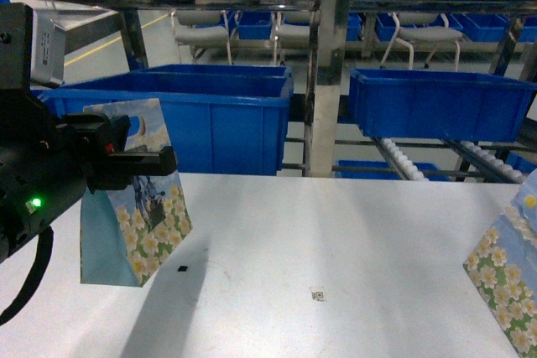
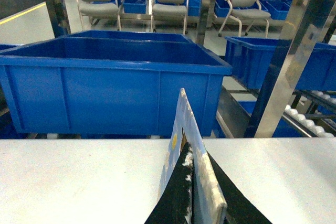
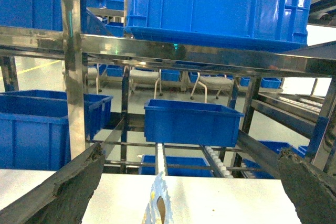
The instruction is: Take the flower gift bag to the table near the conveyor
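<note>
Overall cool blue cast, moderate brightness, soft grain in all views. Head view: table (image 1: 336, 232) evenly lit, pale; bag (image 1: 134, 199) throws long soft shadow down and right, so light comes from above, behind left. Faint broad shadow bands cross tabletop. Green LED glows on left arm. Steel conveyor (image 3: 157, 51) posts show mirror glare and reflected blue. Left wrist view: near bag edge blurred. Right wrist view: near fingers (image 3: 63, 192) dark, out of focus; background sharp.

No readable text; tiny code mark (image 1: 317, 294) on table (image 1: 352, 232) illegible.
</note>
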You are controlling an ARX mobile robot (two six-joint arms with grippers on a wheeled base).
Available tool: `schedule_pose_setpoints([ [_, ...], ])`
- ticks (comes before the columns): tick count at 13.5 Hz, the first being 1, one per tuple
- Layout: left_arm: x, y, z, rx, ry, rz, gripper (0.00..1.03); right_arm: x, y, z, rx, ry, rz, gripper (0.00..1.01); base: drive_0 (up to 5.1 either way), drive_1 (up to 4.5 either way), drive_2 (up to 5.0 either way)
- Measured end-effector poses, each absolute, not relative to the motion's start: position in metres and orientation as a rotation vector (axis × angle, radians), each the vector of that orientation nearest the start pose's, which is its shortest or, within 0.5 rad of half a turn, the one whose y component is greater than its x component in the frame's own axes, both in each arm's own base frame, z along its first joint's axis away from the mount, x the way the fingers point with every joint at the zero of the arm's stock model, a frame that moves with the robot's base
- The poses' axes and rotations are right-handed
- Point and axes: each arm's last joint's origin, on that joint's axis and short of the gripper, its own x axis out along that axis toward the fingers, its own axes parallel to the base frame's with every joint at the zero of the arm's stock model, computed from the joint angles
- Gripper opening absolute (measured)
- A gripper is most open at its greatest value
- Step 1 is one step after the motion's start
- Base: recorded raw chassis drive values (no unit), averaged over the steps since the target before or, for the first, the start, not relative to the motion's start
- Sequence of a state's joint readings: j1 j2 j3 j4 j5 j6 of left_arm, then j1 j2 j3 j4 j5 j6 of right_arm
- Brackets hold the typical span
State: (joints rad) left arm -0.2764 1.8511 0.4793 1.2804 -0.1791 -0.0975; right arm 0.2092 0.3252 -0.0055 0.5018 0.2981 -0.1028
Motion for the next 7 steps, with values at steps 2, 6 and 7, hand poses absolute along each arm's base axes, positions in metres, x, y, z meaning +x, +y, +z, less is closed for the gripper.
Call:
schedule_pose_setpoints([
  [2, 0.286, -0.080, 0.110, -0.072, 0.129, -0.103, 0.02, 0.114, 0.016, 0.181, -0.060, -0.161, -0.097, 0.98, 0.0, 0.00, 0.0],
  [6, 0.288, -0.080, 0.086, -0.066, 0.209, -0.089, 0.02, 0.114, 0.016, 0.181, -0.060, -0.161, -0.097, 0.98, 0.0, 0.00, 0.0],
  [7, 0.288, -0.079, 0.081, -0.071, 0.227, -0.083, 0.02, 0.114, 0.016, 0.181, -0.060, -0.161, -0.097, 0.98, 0.0, 0.00, 0.0],
])
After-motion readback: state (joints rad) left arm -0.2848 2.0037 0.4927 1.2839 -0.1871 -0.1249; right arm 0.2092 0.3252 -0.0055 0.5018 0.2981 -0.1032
